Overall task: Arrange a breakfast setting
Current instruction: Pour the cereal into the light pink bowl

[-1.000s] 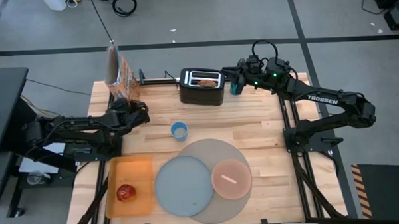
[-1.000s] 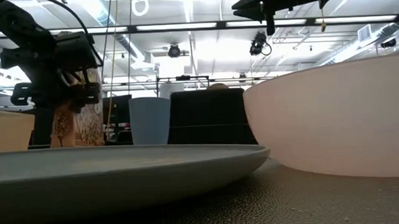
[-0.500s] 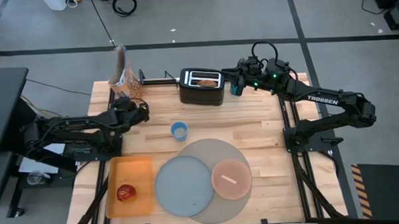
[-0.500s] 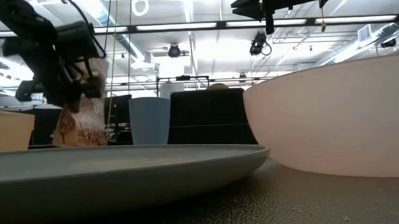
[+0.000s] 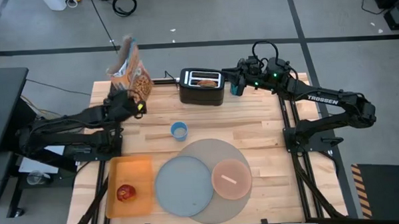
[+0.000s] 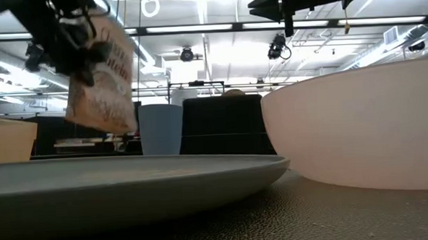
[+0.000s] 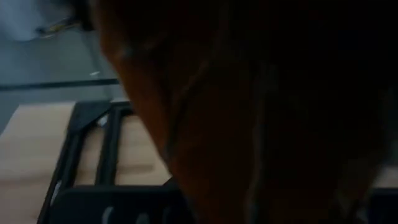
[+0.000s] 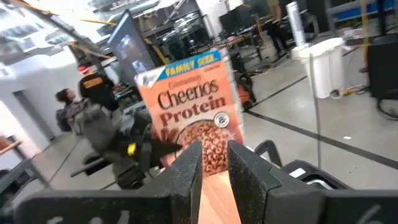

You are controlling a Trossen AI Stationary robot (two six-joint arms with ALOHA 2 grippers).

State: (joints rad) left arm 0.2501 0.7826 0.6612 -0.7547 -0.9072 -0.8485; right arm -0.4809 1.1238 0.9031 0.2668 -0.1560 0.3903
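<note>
My left gripper is shut on an orange cereal box over the table's far left corner. The low view shows the box tilted and clear of the table. The box's printed front faces my right gripper, which hovers open by a narrow gap beside the black toaster's right end. A round toast sticks out of a toaster slot. The blue-grey plate and the pink bowl rest on the grey mat. The red apple lies on the orange tray. My left gripper pinches the cereal box low down, by its near-side edge, with one finger on the printed front. The fingers come at a downward slant from the table's left side. The box is lifted clear and tilted, and most of it stands above the fingers.
A small blue cup stands on the bare wood between the toaster and the mat. The black frame rails run along the table's left and right edges. People and equipment show in the room beyond the table.
My left gripper has risen with the cereal box. The box stood on the table at the far left corner a second ago. It then tipped and now hangs tilted, clear of the wood.
</note>
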